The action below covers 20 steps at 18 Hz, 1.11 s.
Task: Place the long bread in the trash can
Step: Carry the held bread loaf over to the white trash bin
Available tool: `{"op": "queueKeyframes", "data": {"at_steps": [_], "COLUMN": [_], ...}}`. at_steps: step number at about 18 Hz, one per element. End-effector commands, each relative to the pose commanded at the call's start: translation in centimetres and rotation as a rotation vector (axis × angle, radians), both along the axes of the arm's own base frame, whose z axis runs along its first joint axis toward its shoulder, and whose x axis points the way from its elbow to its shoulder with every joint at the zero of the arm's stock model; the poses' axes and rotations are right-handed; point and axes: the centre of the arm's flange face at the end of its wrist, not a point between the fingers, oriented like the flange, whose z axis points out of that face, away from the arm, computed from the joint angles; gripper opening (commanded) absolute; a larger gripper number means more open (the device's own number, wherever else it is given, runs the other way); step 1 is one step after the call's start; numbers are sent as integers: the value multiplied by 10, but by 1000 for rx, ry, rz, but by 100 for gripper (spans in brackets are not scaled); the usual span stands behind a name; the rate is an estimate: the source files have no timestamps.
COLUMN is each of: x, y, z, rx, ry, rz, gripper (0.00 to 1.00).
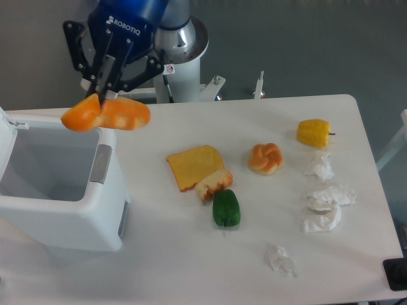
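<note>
Gripper [102, 95], its two fingers closed from either side on the long bread [107, 115], which hangs clear of the table, lying roughly level with its left end tipped slightly toward the camera. The loaf sits above the right rear rim of the trash can [60, 184], its left part over the grey interior and its right end reaching past the bin's wall over the table [210, 267]. The bin stands open at the left edge of the tabletop, its grey latch facing right and its lid raised at the far left. Near the middle of the table lies a flat yellow toast slice [194, 166], with a small pale and orange food piece [213, 184] touching its lower right corner and a green pepper [226, 208] just in front of that. To the right sit a knotted orange bun [266, 158] and, farther back, a yellow pepper [314, 133]. Crumpled white paper scraps [327, 206] lie along the right side, with another [280, 259] nearer the front edge.
</note>
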Motion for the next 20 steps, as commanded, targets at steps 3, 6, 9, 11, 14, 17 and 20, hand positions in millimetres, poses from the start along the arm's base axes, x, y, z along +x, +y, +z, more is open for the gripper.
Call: {"op": "queueKeyframes", "data": {"at_steps": [3, 6, 9, 11, 14, 17, 20], "x": [2, 4, 8, 12, 11, 14, 19], "y": [4, 7, 14, 19, 21, 23, 26], "z": [-1, -3, -5, -7, -10, -10, -12], "rx": [18, 28, 46, 63, 61, 60, 58], "ry": [-19, -31, -38, -66, -73, -74, -80], "rz": [-29, -47, -78, -113, -116, -122, -132], "gripper": [0, 0, 0, 0, 0, 0, 0]}}
